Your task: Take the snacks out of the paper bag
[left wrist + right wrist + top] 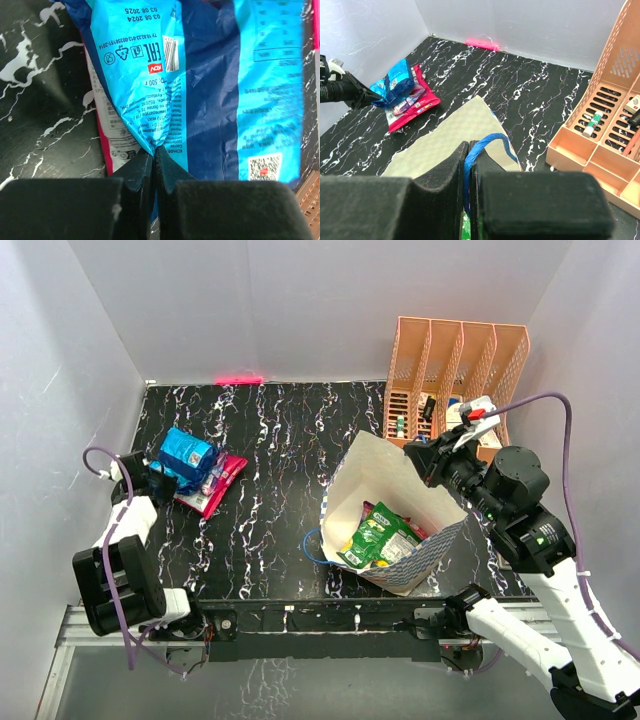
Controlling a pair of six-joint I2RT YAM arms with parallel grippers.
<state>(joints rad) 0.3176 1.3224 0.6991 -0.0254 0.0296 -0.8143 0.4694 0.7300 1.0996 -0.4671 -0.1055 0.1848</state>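
Note:
The paper bag [420,550] stands open upright at centre right, cream inside, checkered outside. A green snack packet [378,538] and a magenta one behind it show in its mouth. My right gripper [424,457] is shut on the bag's blue cord handle [485,147] and holds the upper edge up. My left gripper [158,480] is shut on a corner of the blue snack packet [186,457], which rests on the magenta-and-silver packet [215,483] at the left. The blue packet [200,75] fills the left wrist view, and the magenta packet [107,135] lies under it.
A peach-orange slotted organizer [455,370] with small items stands at the back right, close behind my right gripper. The bag's other blue handle [312,545] sticks out over the black marbled table [270,440]. Grey walls close in the left, back and right.

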